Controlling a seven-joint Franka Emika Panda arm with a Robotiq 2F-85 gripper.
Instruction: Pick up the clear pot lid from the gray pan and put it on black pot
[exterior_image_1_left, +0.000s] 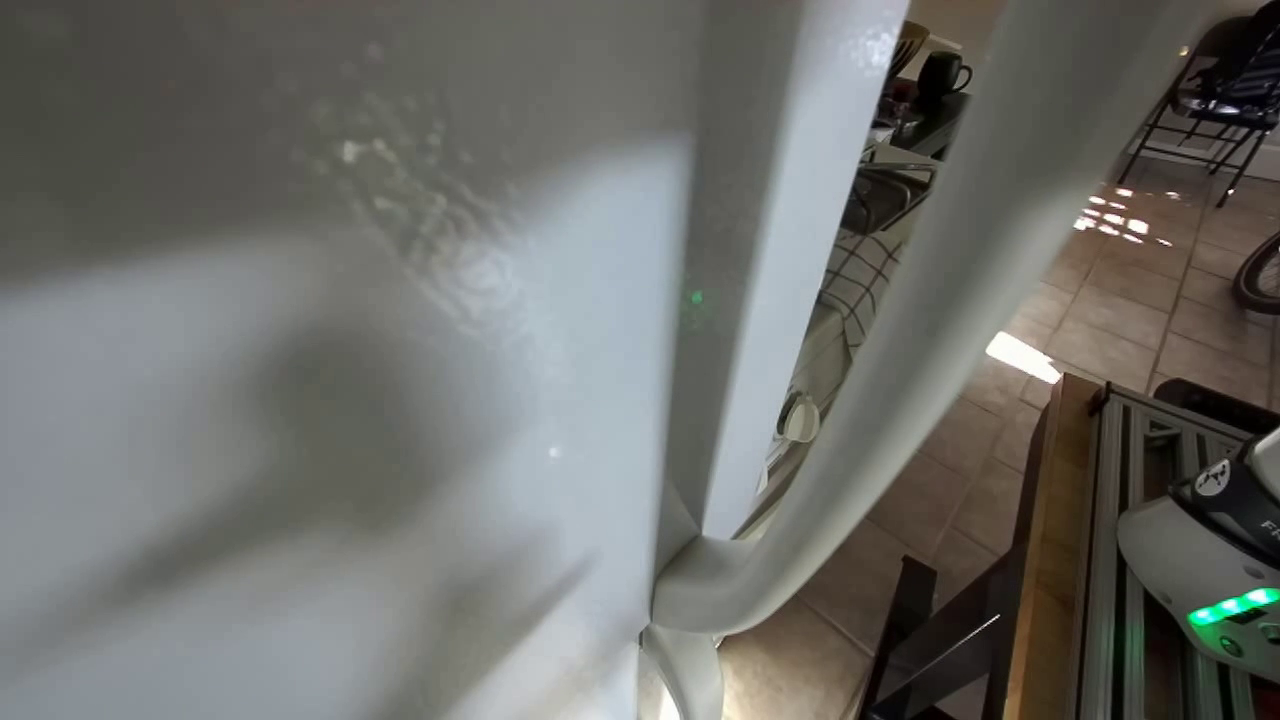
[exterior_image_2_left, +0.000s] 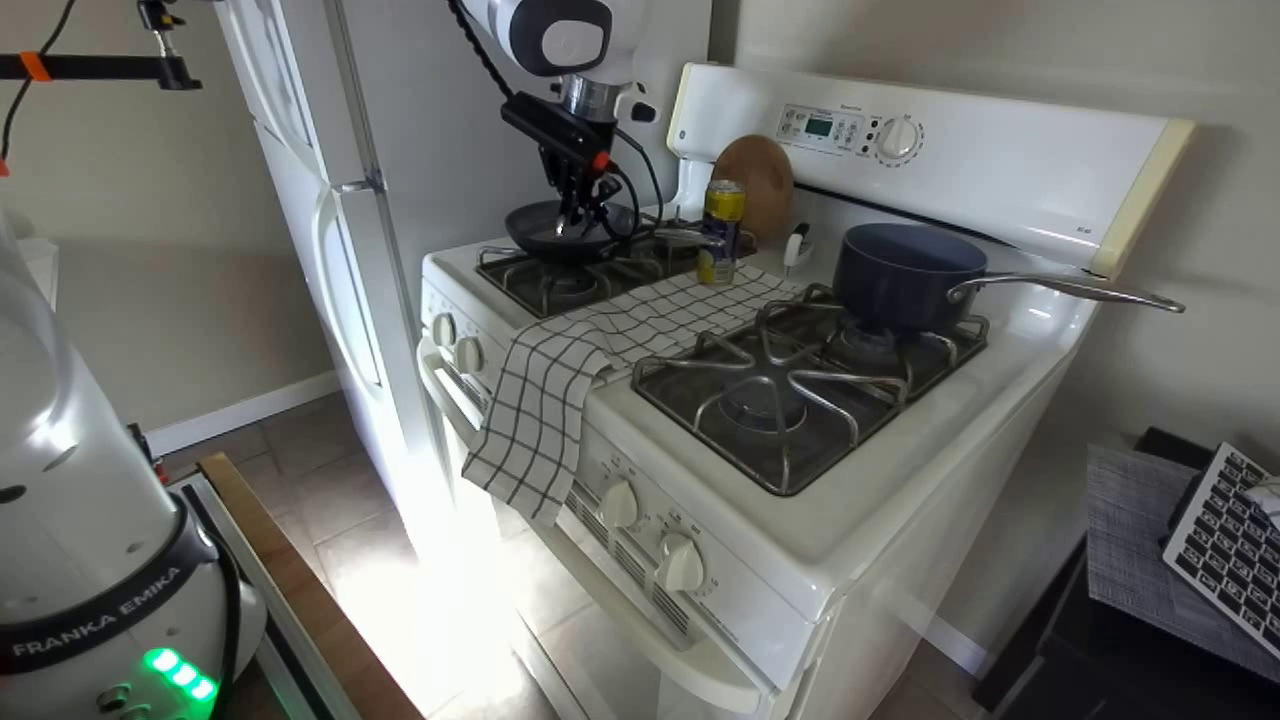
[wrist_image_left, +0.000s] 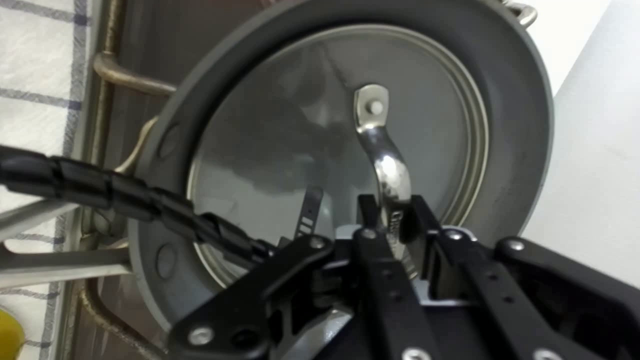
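Gripper (wrist_image_left: 394, 202) in black, narrow jaws clasped on arched silver metal handle (wrist_image_left: 392, 172) of round clear glass lid (wrist_image_left: 300, 150), inside round gray pan (wrist_image_left: 515, 125); dark-blue long-handled pot (exterior_image_2_left: 905, 280) well apart.

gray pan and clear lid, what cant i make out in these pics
Wrist view: clear pot lid, edge partly covered by the gripper.
In an exterior view: lid inside the gray pan, too small and dark to tell.
In an exterior view: pan and lid, hidden by the white refrigerator.
Wrist view: pan's handle, end cut off at left edge.
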